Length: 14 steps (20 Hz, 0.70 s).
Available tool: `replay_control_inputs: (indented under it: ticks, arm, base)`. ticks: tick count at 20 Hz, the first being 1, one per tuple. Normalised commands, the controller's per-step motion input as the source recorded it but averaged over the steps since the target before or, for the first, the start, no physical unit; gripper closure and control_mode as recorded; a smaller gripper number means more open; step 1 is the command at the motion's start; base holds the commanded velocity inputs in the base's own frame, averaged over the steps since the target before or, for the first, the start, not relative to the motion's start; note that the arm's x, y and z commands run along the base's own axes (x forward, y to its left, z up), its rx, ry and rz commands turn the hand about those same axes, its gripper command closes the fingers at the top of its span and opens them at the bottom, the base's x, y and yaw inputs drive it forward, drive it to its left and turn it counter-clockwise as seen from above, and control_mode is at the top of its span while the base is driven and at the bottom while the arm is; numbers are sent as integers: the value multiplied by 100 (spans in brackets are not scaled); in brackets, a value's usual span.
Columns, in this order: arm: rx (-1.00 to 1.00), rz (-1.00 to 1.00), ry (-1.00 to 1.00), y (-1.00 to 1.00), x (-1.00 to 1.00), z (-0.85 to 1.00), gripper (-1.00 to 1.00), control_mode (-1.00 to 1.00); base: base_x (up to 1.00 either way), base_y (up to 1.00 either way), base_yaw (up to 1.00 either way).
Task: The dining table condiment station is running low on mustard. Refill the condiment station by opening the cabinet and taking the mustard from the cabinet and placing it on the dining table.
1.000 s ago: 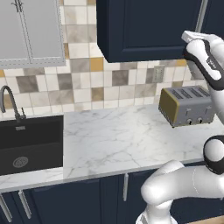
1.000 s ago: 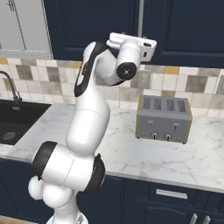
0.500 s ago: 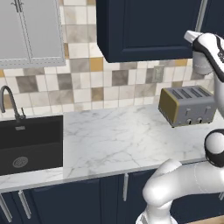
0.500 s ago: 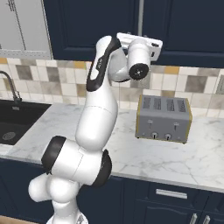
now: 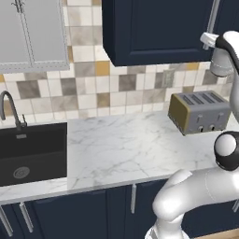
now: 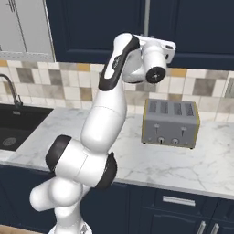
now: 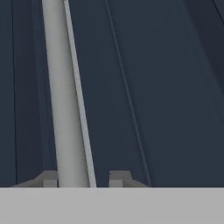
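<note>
Open gripper straddles the silver bar handle [image 7: 65, 96] of the navy cabinet [image 7: 166, 87] in the hand view, doors closed. Left base view: toaster [image 5: 200, 112] beside a black sink [image 5: 30, 151]. Right base view: hand raised at the handle [image 6: 146, 18].

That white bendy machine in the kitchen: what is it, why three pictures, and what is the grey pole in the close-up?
It is a robot arm with a two-finger gripper at its end. Two cameras ride on its base: one looks from behind on its left, the other from behind on its right, so both show the same marble worktop, toaster and black sink. The third camera sits on the hand itself, looking along the fingers. The grey pole there is the silver bar handle of the dark navy cabinet. The gripper is open around that handle, a finger on each side. The cabinet door looks closed.
</note>
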Motion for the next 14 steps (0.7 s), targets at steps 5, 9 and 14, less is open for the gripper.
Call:
replay_control_inputs:
  ticks: [5, 9, 14]
  arm:
    - [-4, 0, 3, 44, 100, -32, 100, -100]
    - [-19, -1, 8, 56, 83, -32, 100, -100]
    - [-8, -4, 11, 48, 2, -5, 100, -100]
  base:
    - [0, 0, 0]
    - [0, 0, 0]
    - [0, 0, 0]
